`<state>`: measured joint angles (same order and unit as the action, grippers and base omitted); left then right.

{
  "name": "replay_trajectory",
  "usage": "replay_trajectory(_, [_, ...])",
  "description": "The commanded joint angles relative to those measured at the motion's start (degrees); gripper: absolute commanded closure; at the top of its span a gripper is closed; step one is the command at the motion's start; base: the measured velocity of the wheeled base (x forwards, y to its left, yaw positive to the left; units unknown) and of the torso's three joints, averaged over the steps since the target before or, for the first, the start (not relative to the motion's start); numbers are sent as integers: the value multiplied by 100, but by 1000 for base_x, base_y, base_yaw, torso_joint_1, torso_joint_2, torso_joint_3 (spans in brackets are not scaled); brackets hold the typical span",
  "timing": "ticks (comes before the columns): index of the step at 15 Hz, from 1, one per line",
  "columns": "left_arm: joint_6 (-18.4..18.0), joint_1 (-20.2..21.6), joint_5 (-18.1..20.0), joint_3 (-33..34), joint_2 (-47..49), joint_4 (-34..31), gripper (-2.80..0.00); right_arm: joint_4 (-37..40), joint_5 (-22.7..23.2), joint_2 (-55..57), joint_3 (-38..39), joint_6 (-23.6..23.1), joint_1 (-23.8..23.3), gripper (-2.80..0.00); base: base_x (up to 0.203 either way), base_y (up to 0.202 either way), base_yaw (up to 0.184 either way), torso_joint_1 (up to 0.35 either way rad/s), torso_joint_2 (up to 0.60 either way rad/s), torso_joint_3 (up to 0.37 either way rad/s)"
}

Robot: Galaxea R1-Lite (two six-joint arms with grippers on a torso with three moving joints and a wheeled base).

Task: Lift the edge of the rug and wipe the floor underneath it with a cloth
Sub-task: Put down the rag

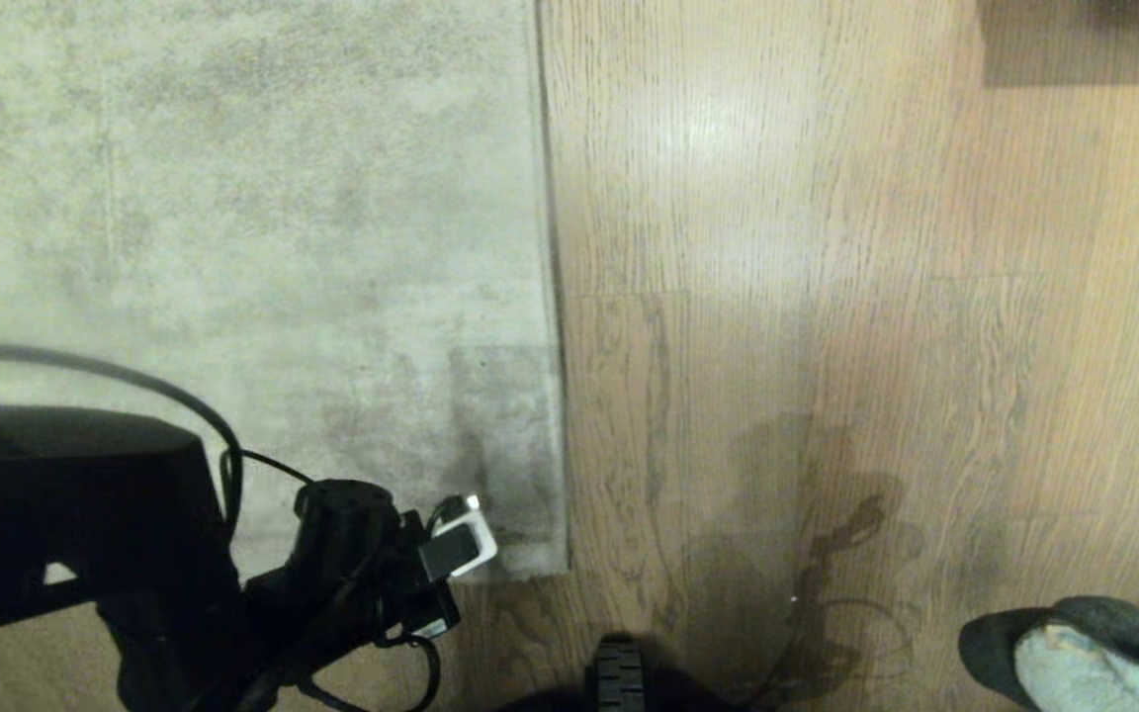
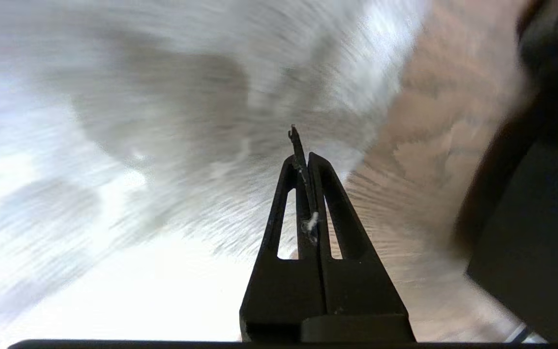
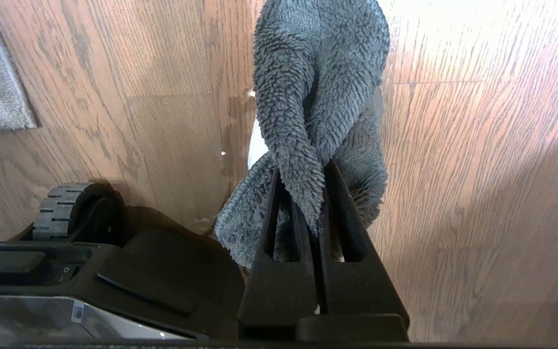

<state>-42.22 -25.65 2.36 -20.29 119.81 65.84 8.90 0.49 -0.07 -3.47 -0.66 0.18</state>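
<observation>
Black and pressed flat together, the fingers of the left gripper [image 2: 303, 160] hold nothing but a stray thread; in the left wrist view the pale grey-beige, mottled short-pile rug [image 2: 162, 121] fills the ground beyond them. From the head view this gripper's arm sits over the rug's near corner, with the rug edge [image 1: 552, 297] running straight away just beside it, which suits a pinch at the corner to raise the border. That lift is not yet done: the rug lies flat on the light brown wood-grain plank floor [image 1: 827, 297].

Well apart on the other side, the right gripper [image 3: 315, 194] is clamped on the soft dark grey-green terry cloth [image 3: 317, 72], whose whitish face shows in the head view. It hangs ready above bare boards, probably waiting until the edge is up. Beside it stands the robot's black base with a ribbed wheel [image 3: 61, 208].
</observation>
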Motion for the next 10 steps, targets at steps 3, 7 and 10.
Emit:
replay_trajectory(3, [830,68,-180,631,-1909,-7,0,-1,4,7,4,-4,4,0,0,0,0,0,0,0])
replay_trajectory(7, [1408,323,-474,1048,-3807,-652,0,7,4,7,4,-4,2,0,0,0,0,0,0,0])
replay_trajectory(10, [1868,465,-514,1196,-5516,-1777,0,7,2,7,3,-4,7,0,0,0,0,0,0,0])
